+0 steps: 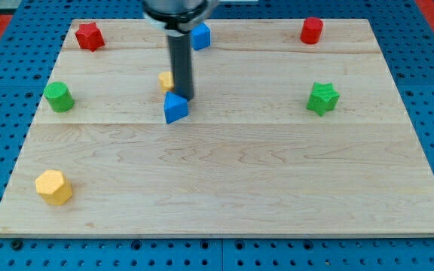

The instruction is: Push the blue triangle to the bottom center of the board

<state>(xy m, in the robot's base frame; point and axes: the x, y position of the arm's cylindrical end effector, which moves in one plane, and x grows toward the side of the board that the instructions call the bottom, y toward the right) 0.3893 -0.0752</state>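
The blue triangle [175, 108] lies on the wooden board [224, 181], left of centre and above the middle. My tip [184, 98] stands right at the triangle's top edge, touching or nearly touching it. The rod rises from there toward the view's top. A small yellow block [166, 80] sits just left of the rod and is partly hidden by it.
A blue cube [200, 35] is at the top, beside the rod. A red star [89, 35] is top left, a red cylinder [311, 30] top right. A green block [59, 97] is at the left, a green star [322, 98] at the right, a yellow hexagon [53, 187] bottom left.
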